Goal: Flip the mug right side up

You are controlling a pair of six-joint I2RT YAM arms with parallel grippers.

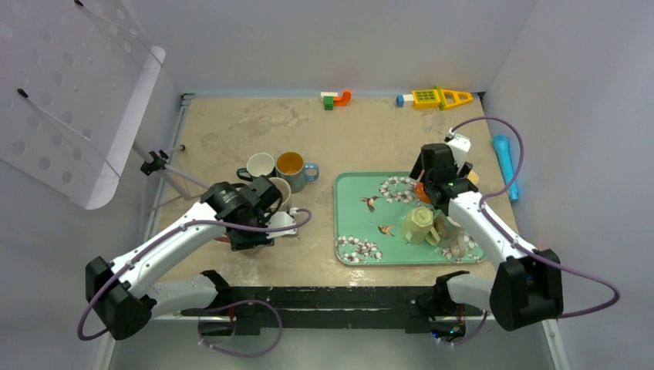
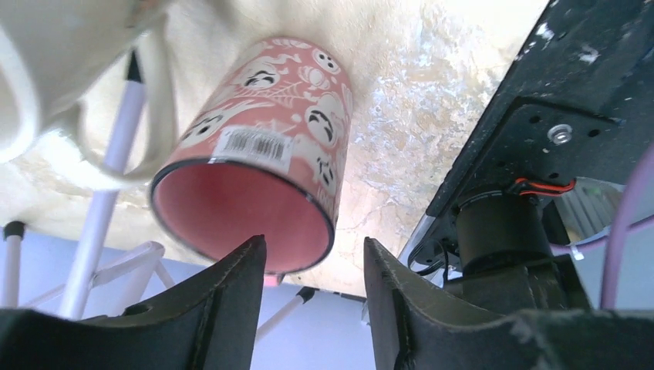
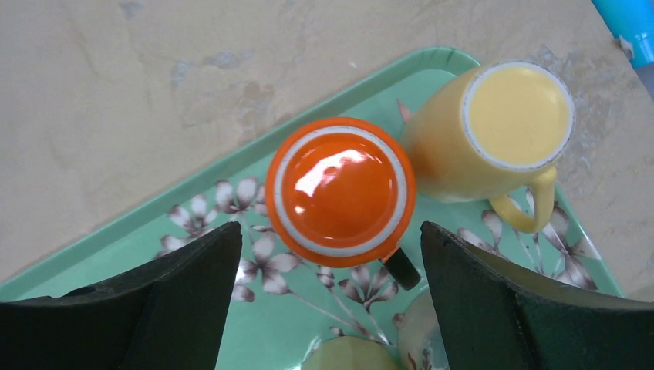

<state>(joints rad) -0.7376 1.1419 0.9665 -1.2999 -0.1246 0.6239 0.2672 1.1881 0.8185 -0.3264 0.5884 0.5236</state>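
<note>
Your right hand (image 3: 330, 239) hung wide open over the upside-down orange mug (image 3: 340, 187) on the tray (image 3: 154, 227) — left hand (image 2: 314, 250) released beside the pink mug (image 2: 262, 154).

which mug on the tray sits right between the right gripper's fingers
The orange mug with the white ring: it is centred under the open right gripper, while the yellow mug stands off to one side near the tray's corner.

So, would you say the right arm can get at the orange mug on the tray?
Probably yes: its open fingers straddle the upside-down orange mug from above, though the yellow mug crowds one side.
</note>
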